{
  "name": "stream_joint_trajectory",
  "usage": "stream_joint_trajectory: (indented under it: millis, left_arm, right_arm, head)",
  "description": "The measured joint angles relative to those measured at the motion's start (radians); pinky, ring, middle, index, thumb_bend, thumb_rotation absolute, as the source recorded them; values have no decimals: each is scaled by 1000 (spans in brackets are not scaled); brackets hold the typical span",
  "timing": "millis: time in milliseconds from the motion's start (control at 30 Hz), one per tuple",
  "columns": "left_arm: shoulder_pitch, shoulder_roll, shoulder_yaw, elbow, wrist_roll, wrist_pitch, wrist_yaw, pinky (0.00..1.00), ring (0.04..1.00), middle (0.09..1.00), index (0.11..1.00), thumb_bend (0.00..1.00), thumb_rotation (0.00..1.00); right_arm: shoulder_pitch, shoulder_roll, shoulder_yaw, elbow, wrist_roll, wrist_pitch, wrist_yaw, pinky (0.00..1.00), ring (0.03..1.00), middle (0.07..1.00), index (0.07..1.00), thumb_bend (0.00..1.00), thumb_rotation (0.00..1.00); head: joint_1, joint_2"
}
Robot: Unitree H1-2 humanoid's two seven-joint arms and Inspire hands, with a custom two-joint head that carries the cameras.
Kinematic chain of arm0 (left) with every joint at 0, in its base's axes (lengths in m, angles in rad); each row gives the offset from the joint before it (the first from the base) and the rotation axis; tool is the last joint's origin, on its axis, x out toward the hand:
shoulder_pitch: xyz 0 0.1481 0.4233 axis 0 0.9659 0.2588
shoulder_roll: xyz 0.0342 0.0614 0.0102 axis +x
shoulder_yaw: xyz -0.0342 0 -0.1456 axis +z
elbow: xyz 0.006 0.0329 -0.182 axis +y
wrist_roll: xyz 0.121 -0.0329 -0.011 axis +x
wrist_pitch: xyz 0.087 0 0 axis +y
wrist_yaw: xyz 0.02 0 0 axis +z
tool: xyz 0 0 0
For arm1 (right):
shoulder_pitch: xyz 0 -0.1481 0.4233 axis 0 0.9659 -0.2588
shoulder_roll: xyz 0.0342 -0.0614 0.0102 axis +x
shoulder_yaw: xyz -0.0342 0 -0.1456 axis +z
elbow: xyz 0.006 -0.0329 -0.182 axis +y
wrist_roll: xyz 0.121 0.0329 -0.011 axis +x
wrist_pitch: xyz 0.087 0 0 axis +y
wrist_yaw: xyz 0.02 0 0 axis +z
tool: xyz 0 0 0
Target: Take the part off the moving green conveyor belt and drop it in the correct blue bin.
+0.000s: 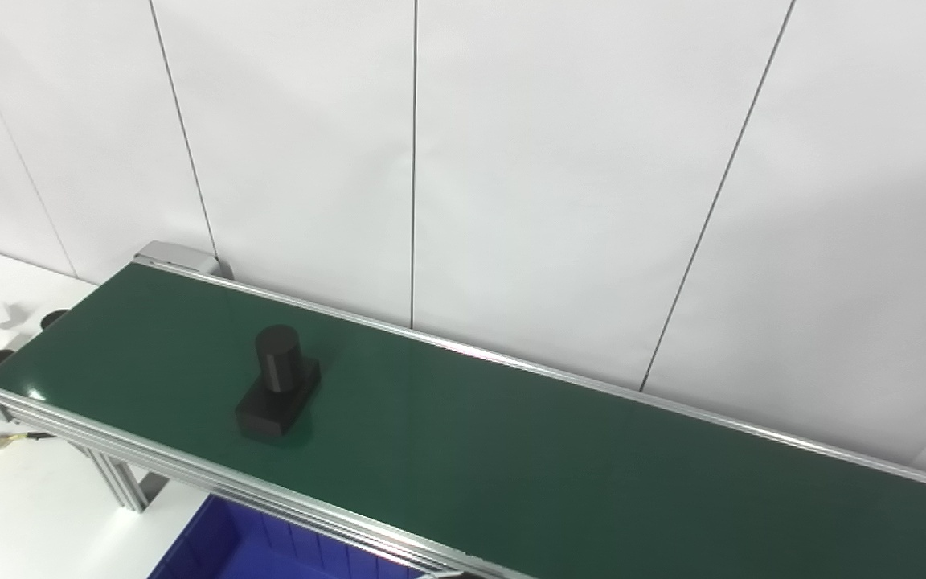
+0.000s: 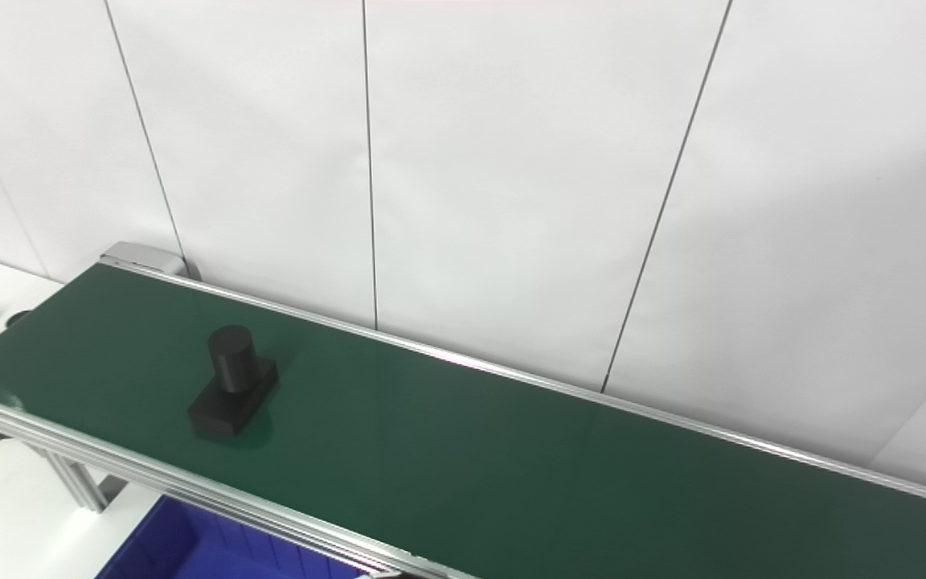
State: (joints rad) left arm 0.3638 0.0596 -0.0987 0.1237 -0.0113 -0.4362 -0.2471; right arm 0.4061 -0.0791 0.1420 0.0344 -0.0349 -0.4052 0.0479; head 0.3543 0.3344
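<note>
From my station neither head camera shows me any fingers, so I cannot tell whether they are spread, pressed together or pinching anything; both hands and both arms are outside the frames, and I have nothing to report on their pose. What I do see is the black part [image 1: 278, 384], a flat rectangular block with a short upright cylinder standing on its far end, matte and plastic-looking. It sits on the dark green conveyor belt [image 1: 511, 450], towards the belt's left end and roughly midway between the near and far edges, with its long side running at a slant towards me. It stands upright and nothing touches it. The belt runs diagonally across the view from upper left to lower right, carried in a silver aluminium frame [image 1: 190, 470] whose near rail crosses the lower left of the picture and whose far rail lies close to the wall. Below the near rail, at the bottom edge of the view, I can see part of a blue plastic bin [image 1: 222, 547] with ribbed inner walls; only a corner of it shows, so I cannot tell what it contains. The frame's leg stands on a white tabletop [image 1: 21, 515] at the left. Behind the belt rises a white panelled wall [image 1: 551, 161] with thin dark seams.
</note>
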Motion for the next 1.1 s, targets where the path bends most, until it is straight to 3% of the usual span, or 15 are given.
stream_joint_trajectory:
  millis: [267, 367, 733, 1000, 1100]
  left_arm:
    - [-4, -1, 0, 20, 0, 0, 5, 699, 738, 771, 781, 847, 721]
    - [-4, -3, 1, 21, 0, 0, 12, 693, 735, 769, 781, 840, 707]
    - [-2, -13, -3, 21, 5, 0, 37, 697, 745, 776, 783, 841, 693]
    - [3, -13, -34, 21, 25, 0, 77, 694, 747, 771, 781, 855, 695]
    - [3, -11, -45, 20, 36, 0, 87, 697, 747, 770, 780, 858, 699]
  right_arm:
    - [-4, 5, 0, 2, -3, 0, 0, 755, 850, 872, 923, 421, 858]
    - [-7, 4, 2, 2, -2, 0, 5, 776, 858, 878, 930, 352, 860]
    - [-13, -9, 4, -6, -24, -2, 12, 722, 817, 848, 895, 398, 814]
    - [-15, -16, -3, -117, -15, -2, 16, 711, 806, 836, 889, 389, 749]
    - [-25, -26, -5, -169, 5, -2, 27, 715, 804, 834, 896, 404, 766]
  head:
    - [-37, 29]
    - [-60, 49]
    - [-89, 63]
    - [-101, 64]
    - [-112, 61]
